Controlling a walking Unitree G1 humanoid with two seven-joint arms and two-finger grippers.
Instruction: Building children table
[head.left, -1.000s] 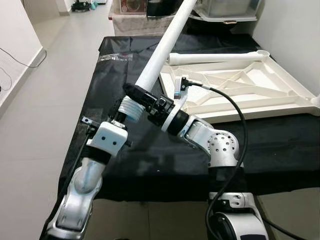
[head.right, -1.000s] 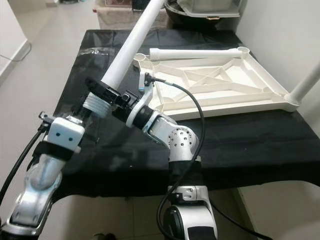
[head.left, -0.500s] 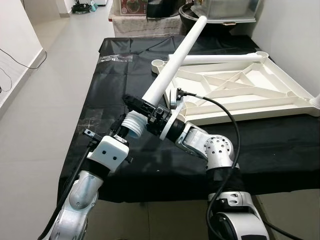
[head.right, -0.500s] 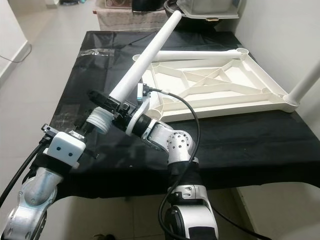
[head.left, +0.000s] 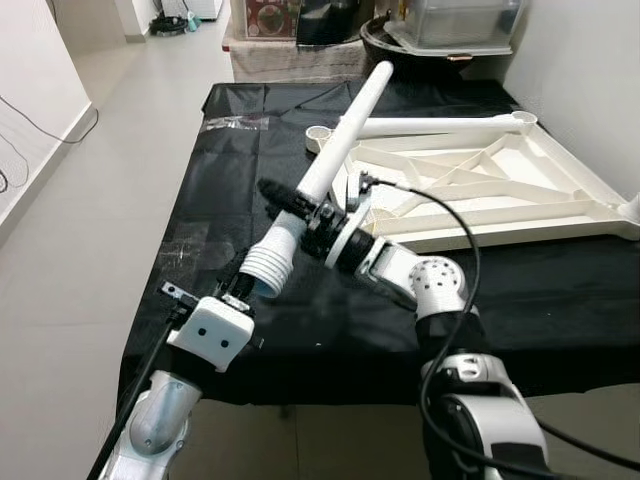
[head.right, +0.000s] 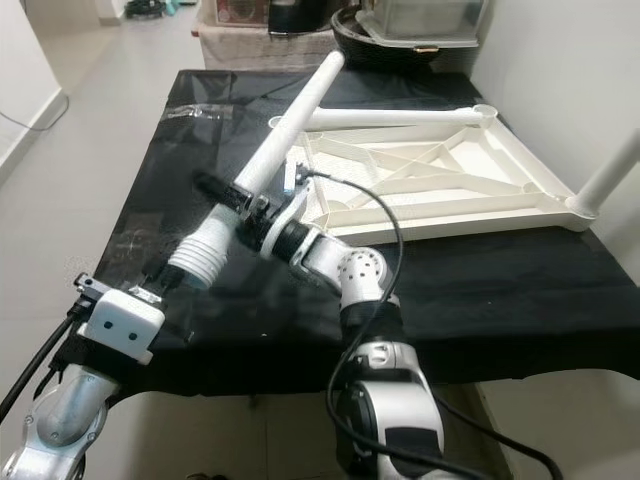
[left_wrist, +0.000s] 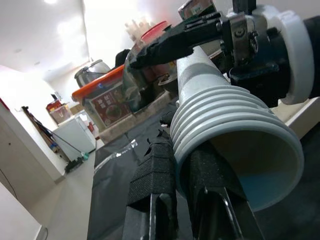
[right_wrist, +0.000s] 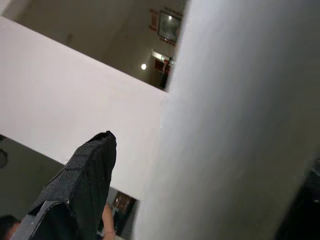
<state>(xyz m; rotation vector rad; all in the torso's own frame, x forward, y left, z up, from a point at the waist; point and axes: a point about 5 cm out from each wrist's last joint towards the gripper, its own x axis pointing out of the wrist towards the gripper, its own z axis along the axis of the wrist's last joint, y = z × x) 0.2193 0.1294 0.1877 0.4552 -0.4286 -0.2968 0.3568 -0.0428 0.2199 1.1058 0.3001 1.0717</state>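
A long white table leg slants up over the black-covered table, its ribbed screw end pointing at me. My left gripper is shut on the rim of that ribbed end; in the left wrist view its fingers pinch the open mouth of the ribbed end. My right gripper is open around the leg's shaft just above the ribs. The shaft shows close up in the right wrist view beside one black finger. The white tabletop lies upside down at the right.
Another white leg lies along the tabletop's far edge, and one stands in its near right corner. Bins and a dark bowl crowd the back. A clear plastic bag lies far left. Grey floor runs along the left.
The leg has swung down to a lower slant, its far end now in view over the back of the table. The ribbed end and both grippers sank with it.
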